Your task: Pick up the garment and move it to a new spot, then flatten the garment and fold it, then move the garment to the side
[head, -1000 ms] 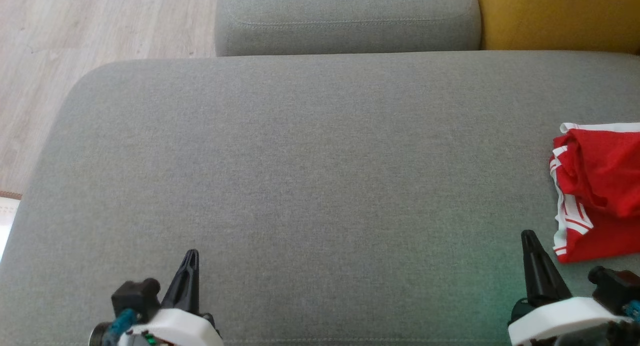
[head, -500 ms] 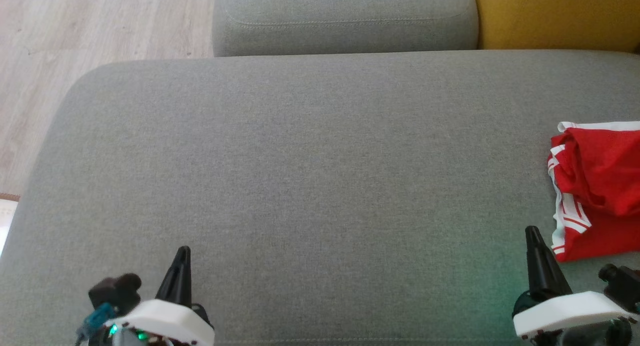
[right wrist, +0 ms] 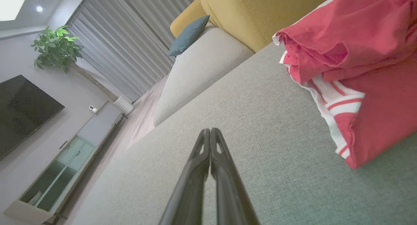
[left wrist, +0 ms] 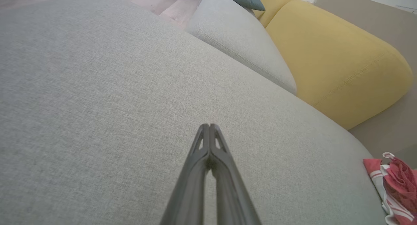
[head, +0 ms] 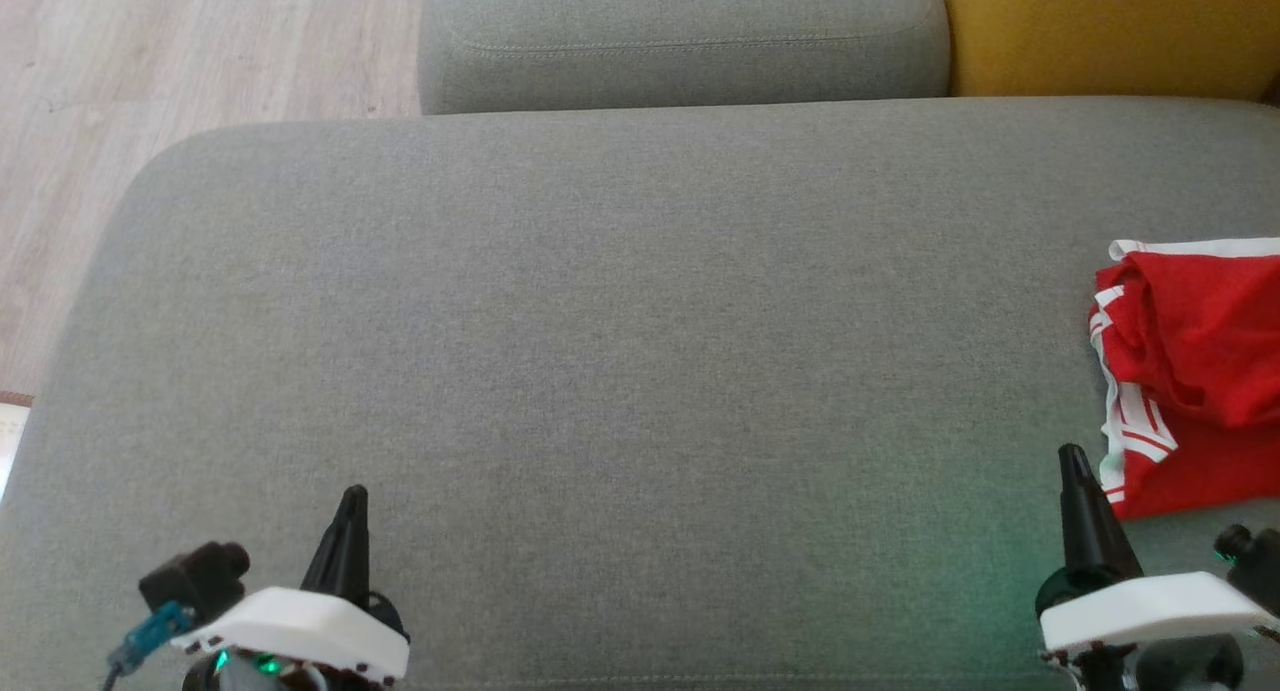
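Both end effectors drifted slightly outward since a second ago; the head camera shifted too. One red-and-white garment [head: 1200, 371], bunched, lies on the big grey cushion [head: 640, 321] just right of the right end effector [head: 1072, 456] and well apart from the left end effector [head: 352, 496]. Ahead of the fingertips: one smaller grey cushion [head: 680, 41], one yellow cushion [head: 1110, 31]. Two end effectors, fingers pressed together, holding nothing.

Home living rm. Big grey sofa [head: 640, 321] w/ yellow section [left wrist: 325, 55] & teal cushion [right wrist: 189, 34] at its back. Wood floor [head: 200, 61] beside sofa. Beyond sofa: dark TV [right wrist: 22, 111], low cabinet [right wrist: 68, 153], potted plant [right wrist: 55, 47], grey curtains [right wrist: 130, 39].
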Motion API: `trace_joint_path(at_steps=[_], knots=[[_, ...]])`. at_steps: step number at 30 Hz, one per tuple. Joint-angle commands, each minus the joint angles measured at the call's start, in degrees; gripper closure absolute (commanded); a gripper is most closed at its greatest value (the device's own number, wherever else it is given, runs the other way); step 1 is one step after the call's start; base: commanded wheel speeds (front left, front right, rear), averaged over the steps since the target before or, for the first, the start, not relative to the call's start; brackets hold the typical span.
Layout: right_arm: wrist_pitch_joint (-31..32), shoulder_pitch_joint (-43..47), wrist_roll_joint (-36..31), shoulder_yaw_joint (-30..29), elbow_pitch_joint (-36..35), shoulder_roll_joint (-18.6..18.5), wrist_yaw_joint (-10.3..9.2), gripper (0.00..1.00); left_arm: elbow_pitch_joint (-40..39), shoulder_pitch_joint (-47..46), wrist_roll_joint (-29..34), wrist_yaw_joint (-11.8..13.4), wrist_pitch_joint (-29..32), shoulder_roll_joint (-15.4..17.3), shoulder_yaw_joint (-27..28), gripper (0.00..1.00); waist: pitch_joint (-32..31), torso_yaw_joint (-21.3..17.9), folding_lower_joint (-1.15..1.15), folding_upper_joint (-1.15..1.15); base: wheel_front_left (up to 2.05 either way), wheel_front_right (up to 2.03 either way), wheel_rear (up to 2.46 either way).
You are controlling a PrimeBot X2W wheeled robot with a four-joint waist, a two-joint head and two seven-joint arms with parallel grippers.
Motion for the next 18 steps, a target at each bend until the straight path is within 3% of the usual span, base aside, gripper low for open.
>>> trace_joint_path(at_steps=[1, 18], knots=[[0.3, -3.3, 1.8, 0.2, -1.5, -1.2, -0.02, 1.00, -1.5, -3.5, -1.6, -0.5, 0.2, 0.1, 2.0, 1.00, 0.0, 0.0, 0.00, 0.00, 0.00, 0.00, 0.00], [1.1, -5.3, 13.1, -0.2, 0.4, -1.5, -0.02, 1.00, -1.1, -4.9, -13.3, -2.2, 2.7, -0.4, 4.6, 1.00, 0.0, -0.5, 0.00, 0.00, 0.00, 0.00, 0.00]])
